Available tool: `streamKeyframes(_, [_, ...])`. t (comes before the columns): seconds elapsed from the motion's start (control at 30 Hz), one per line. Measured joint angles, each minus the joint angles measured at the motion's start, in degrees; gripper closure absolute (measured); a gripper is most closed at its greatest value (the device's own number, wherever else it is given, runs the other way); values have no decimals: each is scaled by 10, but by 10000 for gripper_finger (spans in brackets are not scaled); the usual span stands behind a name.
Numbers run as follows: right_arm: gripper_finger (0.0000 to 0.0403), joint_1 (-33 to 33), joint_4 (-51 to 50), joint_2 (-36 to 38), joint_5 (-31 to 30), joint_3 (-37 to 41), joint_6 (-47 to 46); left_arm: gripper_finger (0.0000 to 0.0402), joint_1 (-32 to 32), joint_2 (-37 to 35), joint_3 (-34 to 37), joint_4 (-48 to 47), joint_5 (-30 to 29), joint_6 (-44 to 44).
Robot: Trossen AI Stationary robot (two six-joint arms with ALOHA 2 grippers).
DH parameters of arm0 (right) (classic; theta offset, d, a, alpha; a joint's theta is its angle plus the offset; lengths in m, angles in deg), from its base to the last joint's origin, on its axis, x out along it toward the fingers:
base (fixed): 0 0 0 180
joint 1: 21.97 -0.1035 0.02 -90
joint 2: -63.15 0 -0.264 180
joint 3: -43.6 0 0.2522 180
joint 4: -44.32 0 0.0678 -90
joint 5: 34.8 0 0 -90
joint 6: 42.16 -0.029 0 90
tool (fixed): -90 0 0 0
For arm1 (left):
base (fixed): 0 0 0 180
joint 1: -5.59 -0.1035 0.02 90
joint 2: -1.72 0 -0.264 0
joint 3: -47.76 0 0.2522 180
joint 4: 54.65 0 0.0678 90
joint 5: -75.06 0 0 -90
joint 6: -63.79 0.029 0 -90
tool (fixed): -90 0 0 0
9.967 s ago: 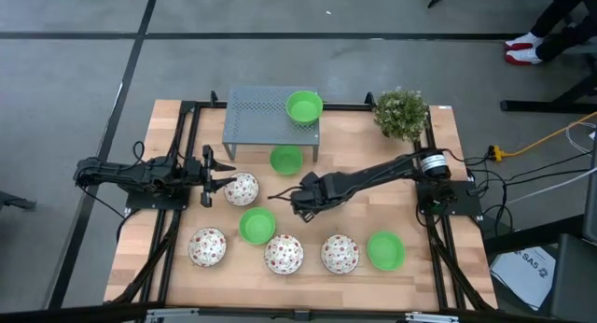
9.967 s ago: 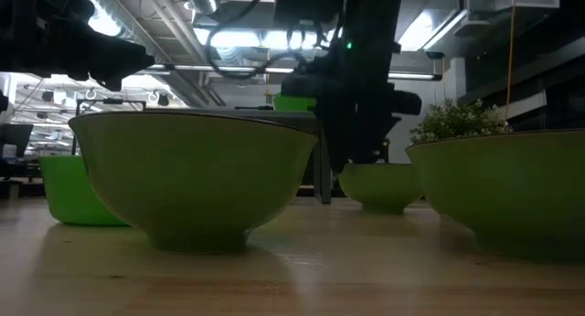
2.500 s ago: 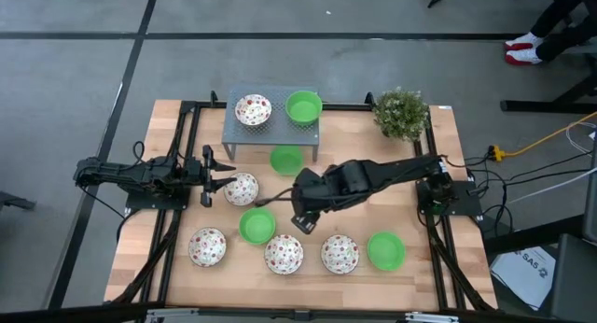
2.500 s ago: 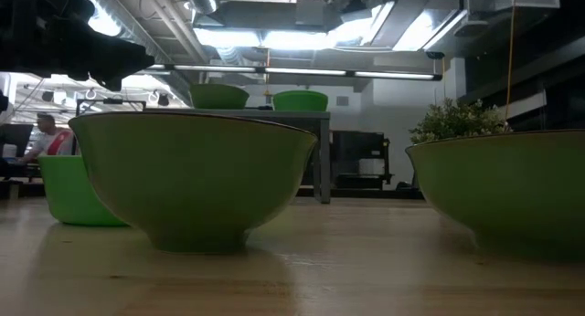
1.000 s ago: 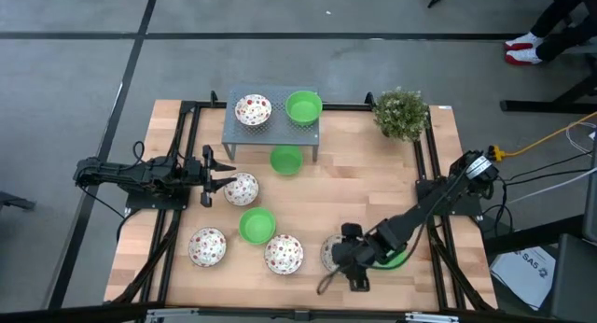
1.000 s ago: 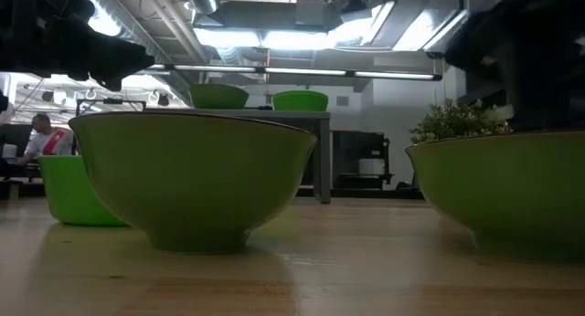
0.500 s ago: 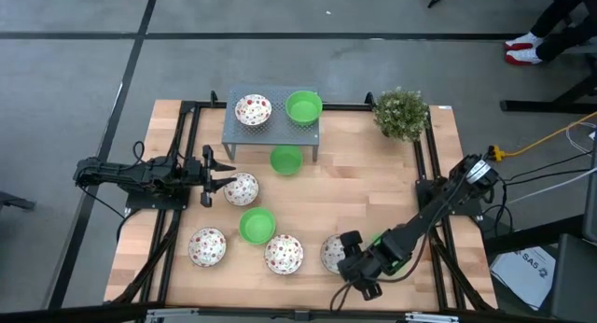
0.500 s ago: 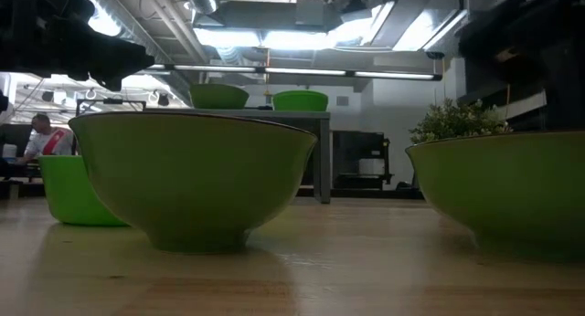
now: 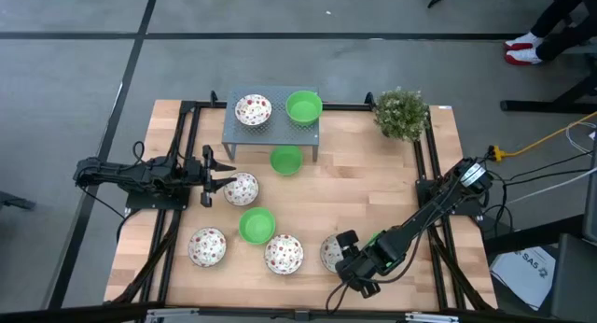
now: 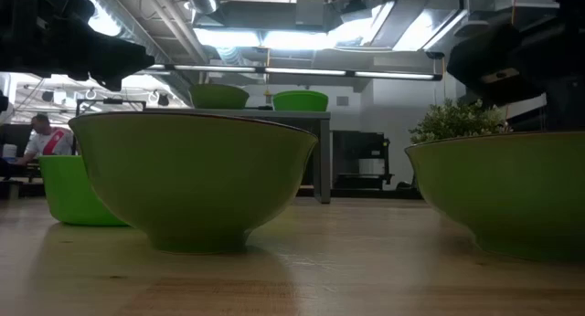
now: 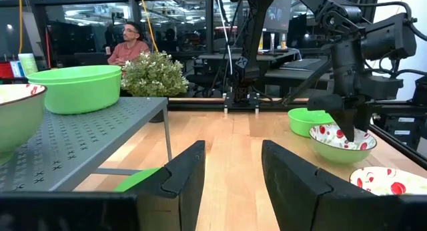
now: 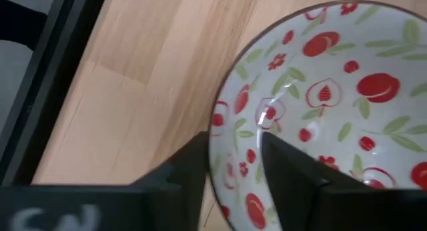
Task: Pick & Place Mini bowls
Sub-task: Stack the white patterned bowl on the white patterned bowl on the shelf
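Landmark: grey perforated shelf (image 9: 270,118) at the far edge of the table (image 9: 354,188).
On shelf: 2 mini bowls, 1 speckled (image 9: 253,109) and 1 plain green (image 9: 303,106), side by side.
Below shelf front: 1 green bowl (image 9: 285,160), partly under the shelf edge.
Nearer than shelf: speckled bowl (image 9: 242,188) just beside the left gripper; green bowl (image 9: 256,226) behind it toward the front.
Front row, well apart from shelf: speckled bowl (image 9: 207,246), speckled bowl (image 9: 284,254), and a speckled target bowl (image 12: 327,111) largely covered by the right arm in the high view.
Right gripper (image 12: 233,174): at the front edge, well apart from the shelf; 1 finger (image 12: 190,167) outside the target bowl's rim, 1 finger (image 12: 293,174) inside; fingers straddle the rim closely, whether clamped cannot be told.
Left gripper (image 11: 230,174): waiting left of the shelf, fingers apart, nothing between them.
Plant (image 9: 401,113): right of the shelf, at the far corner.
Background: seated person (image 11: 130,44) beyond the table.
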Motion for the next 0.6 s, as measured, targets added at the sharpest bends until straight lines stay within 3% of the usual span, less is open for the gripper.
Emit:
streamKeyframes(0.23, [386, 17, 1, 4, -22, -3, 10, 258, 0, 0, 0, 0, 0, 0])
streamKeyframes(0.6, [391, 59, -4, 22, 25, -2, 47, 258, 0, 0, 0, 0, 0, 0])
